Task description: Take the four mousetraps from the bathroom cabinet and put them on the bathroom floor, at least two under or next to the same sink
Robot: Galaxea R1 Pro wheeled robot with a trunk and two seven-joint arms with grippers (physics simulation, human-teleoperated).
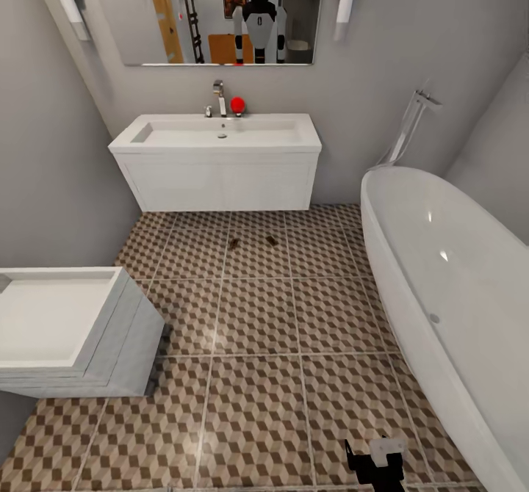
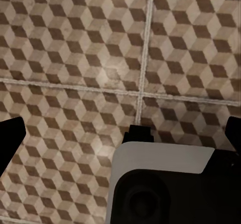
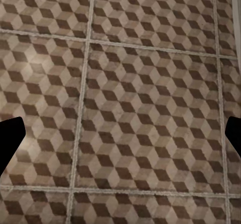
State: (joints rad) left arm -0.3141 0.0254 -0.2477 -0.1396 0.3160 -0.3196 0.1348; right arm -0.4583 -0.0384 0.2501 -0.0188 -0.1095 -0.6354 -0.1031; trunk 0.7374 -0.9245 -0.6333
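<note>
On the left of the head view a square white cabinet [image 1: 55, 327] sits against the grey wall, on the bathroom floor [image 1: 257, 374] with its brown, beige and cream cube tiles. Farther back, in the middle, the white sink [image 1: 220, 134] stands on its plain white box under a mirror [image 1: 220, 11], with a silver tap [image 1: 219, 98] and a small red ball [image 1: 237, 104] on its back edge. Two mousetraps lie on the tiles just in front of the sink — one tiny brown mousetrap [image 1: 233, 243] and a second mousetrap [image 1: 271, 241] near it, a little apart. On the right is the big white bathtub [image 1: 448, 286]. At the bottom edge, a black and white piece of the robot [image 1: 377, 462] pokes in. In the left wrist view the left gripper [image 2: 120, 138] has its dark tips spread wide apart over the tiles, holding nothing. In the right wrist view the right gripper [image 3: 120, 138] is spread wide too — nothing between its tips, just floor.
</note>
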